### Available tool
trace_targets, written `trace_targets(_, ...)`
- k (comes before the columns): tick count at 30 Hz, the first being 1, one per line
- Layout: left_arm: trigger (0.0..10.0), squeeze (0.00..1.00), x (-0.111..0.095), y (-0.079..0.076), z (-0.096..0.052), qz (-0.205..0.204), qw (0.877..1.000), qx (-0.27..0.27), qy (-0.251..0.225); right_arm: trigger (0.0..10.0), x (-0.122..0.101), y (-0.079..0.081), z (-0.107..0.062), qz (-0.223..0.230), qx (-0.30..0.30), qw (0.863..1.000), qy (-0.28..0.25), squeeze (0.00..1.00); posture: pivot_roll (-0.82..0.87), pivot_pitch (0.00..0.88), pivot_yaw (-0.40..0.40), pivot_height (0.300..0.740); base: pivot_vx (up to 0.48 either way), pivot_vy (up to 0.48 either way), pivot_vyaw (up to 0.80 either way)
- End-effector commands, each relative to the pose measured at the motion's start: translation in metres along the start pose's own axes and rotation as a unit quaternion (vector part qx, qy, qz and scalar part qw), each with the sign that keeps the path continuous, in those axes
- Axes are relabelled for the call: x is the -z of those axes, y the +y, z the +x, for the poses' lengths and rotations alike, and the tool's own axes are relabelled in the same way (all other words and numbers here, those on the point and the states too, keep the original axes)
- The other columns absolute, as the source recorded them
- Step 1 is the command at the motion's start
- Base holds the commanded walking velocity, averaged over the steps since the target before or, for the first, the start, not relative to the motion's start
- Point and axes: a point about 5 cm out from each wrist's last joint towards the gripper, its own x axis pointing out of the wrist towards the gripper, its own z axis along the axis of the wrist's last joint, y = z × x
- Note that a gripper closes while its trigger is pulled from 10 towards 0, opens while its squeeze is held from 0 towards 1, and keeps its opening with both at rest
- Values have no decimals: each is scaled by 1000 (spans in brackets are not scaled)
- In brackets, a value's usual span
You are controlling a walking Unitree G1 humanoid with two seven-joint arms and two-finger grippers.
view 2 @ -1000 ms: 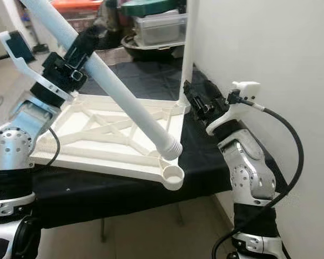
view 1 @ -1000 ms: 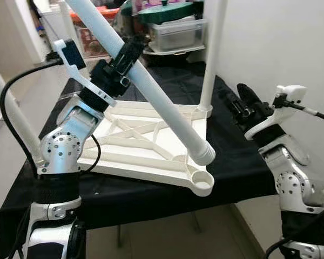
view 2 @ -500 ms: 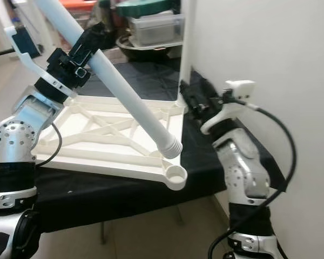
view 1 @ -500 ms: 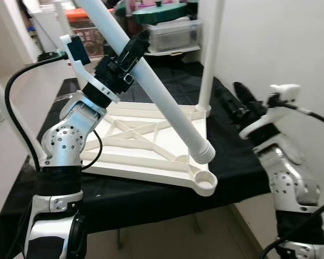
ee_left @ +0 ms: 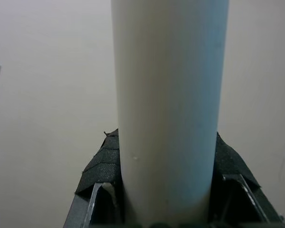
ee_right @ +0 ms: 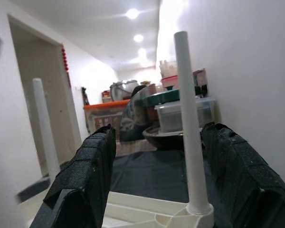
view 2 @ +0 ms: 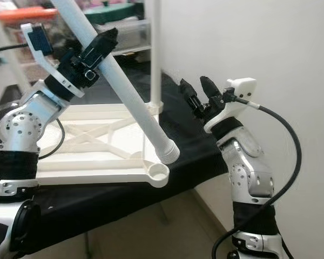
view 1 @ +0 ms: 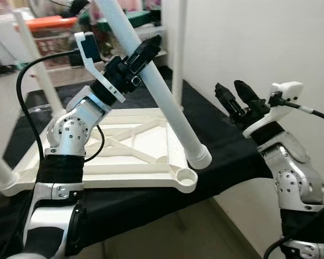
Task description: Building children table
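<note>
White tabletop (view 1: 135, 156) upside-down on black-draped counter (view 1: 227, 154), L gripper (view 1: 143, 54) fingers clamped on tilted white leg (view 1: 162, 105), leg tip just above tabletop's near corner socket (view 1: 187, 177), R gripper (view 1: 235, 96) fingers spread, empty, right of tabletop.

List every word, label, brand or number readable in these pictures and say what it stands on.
None can be read.
White table leg in the left hand: plain, no marking.
Upturned white tabletop: no print.
Storage boxes at the back: too blurred to show any label.
Right hand: black fingers, no lettering.
</note>
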Motion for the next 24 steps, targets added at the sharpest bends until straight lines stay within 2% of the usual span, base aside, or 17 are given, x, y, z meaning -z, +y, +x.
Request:
trace_targets(1, 10000, 0, -3, -4, 5, 9, 1000, 18, 1, 10000, -4, 1, 0, -2, -8, 1000, -4, 0, -2, 0, 40, 740, 0, 0, -788)
trace_targets(6, 10000, 0, -3, -2, 8, 14, 1000, 19, 7, 10000, -4, 3, 1, 3, -13, 1000, -5, 0, -2, 0, 39, 740, 0, 0, -685)
trace_targets(8, 10000, 0, -3, -1, 9, 17, 1000, 20, 10, 10000, -4, 4, 1, 3, -18, 1000, 0, 0, -1, 0, 39, 740, 0, 0, 0)
trace_targets(14, 10000, 0, -3, 0, 12, 34, 998, 36, 30, 10000, 0, 9, 2, 45, -76, 995, 38, 0, 1, 0, 38, 740, 0, 0, 0)
trace_targets(15, 10000, 0, -3, 0, 13, 36, 998, 41, 34, 10000, 1, 9, 1, 46, -94, 993, 46, 1000, 4, 0, 36, 740, 0, 0, 0)
trace_targets(18, 10000, 0, -2, -1, 14, 43, 997, 54, 47, 10000, 4, 6, -3, 32, -121, 989, 75, 1000, 7, 0, 35, 740, 0, 0, 0)
trace_targets(19, 10000, 0, -1, -1, 15, 47, 996, 61, 53, 10000, 6, 4, -4, 28, -132, 986, 95, 800, 6, 0, 33, 740, 0, 0, 0)
trace_targets(20, 10000, 0, 0, -1, 15, 49, 995, 66, 60, 10000, 7, 2, -5, 20, -140, 984, 108, 0, 6, 0, 33, 740, 0, 0, 0)
trace_targets(24, 10000, 0, 6, -4, 16, 56, 990, 94, 87, 10000, 9, -5, -4, 22, -154, 979, 134, 0, 9, 0, 32, 740, 0, 0, 0)
